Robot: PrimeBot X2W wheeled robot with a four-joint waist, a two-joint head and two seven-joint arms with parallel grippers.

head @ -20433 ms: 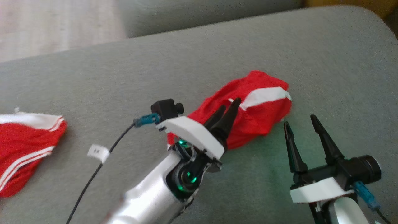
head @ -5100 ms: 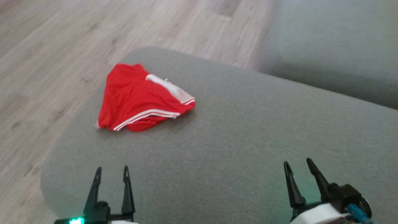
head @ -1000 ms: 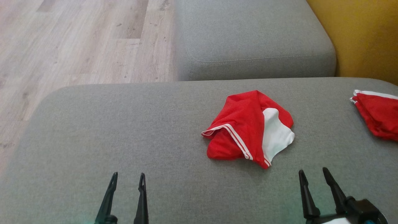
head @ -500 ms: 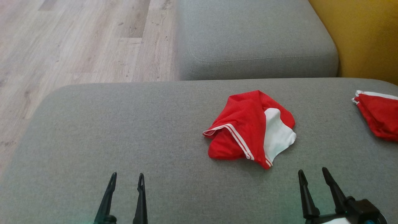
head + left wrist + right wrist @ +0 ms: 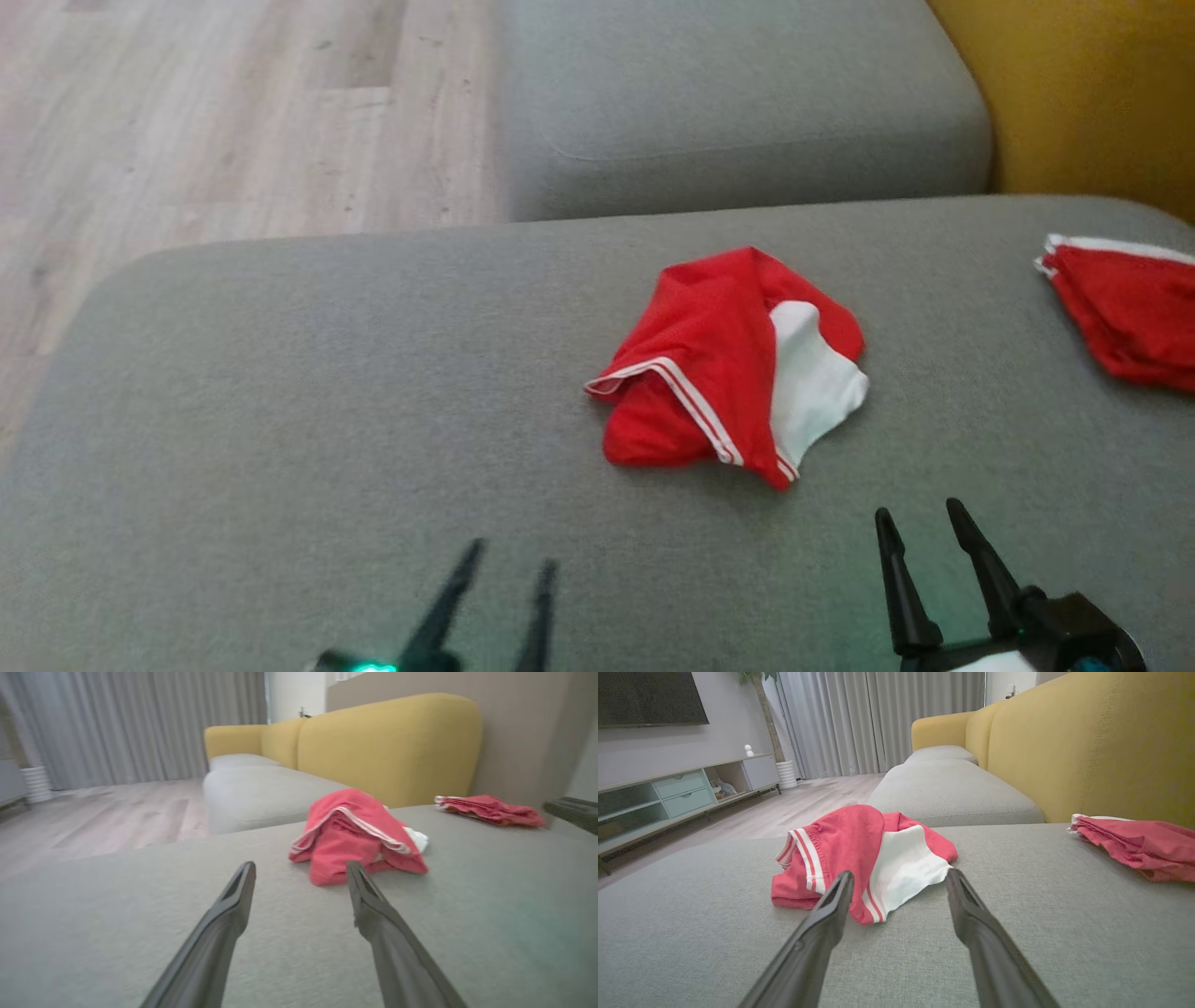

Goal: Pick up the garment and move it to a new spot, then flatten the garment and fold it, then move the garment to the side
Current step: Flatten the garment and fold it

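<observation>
**Inspector:** Left pincer (image 5: 513, 553)?
**Assessor:** Fingers parted, nothing held, low over the grey woven cushion (image 5: 280, 420). It is near the garment (image 5: 719, 364) but apart from it.
**Inspector:** Garment?
**Assessor:** Crumpled mid-cushion. Thin red knit, white panel, twin white stripes along a hem. Limp and likely to bunch.
**Inspector:** Right pincer (image 5: 917, 507)?
**Assessor:** Also parted and empty, just short of the garment's near corner. Recommend pinching the striped hem deep and lifting clear before travel. A second red garment (image 5: 1120, 308) lies far right; avoid it.
</observation>
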